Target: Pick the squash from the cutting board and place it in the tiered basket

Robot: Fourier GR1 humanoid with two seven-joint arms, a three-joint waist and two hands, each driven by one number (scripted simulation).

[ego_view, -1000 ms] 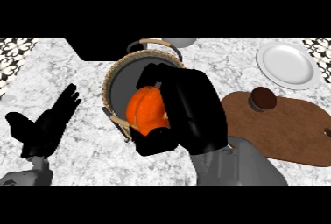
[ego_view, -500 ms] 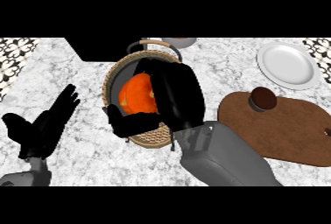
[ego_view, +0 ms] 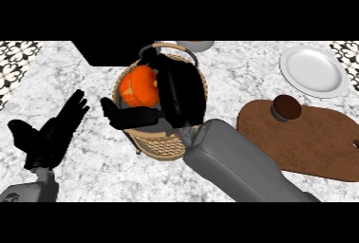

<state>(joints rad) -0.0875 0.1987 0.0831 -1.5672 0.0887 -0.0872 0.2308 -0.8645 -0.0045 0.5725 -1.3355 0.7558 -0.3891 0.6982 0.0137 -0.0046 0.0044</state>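
Observation:
The orange squash [ego_view: 139, 87] is over the upper part of the woven tiered basket [ego_view: 163, 149] at the counter's middle. My right hand [ego_view: 175, 92] reaches across the basket from the lower right, open, its thumb stretched out away from the squash; the hand hides the squash's right side and much of the basket's inside. The brown cutting board [ego_view: 312, 137] lies at the right. My left hand [ego_view: 49, 133] rests open at the left edge, fingers up, well clear of the basket.
A small dark round pot [ego_view: 286, 107] stands on the cutting board's upper left corner. A white plate [ego_view: 313, 71] lies at the back right. A black block [ego_view: 108, 52] and a grey bowl [ego_view: 195, 45] sit behind the basket.
My right hand has carried the squash up and leftward, further over the basket toward its far end. The forearm followed. The left hand has barely moved.

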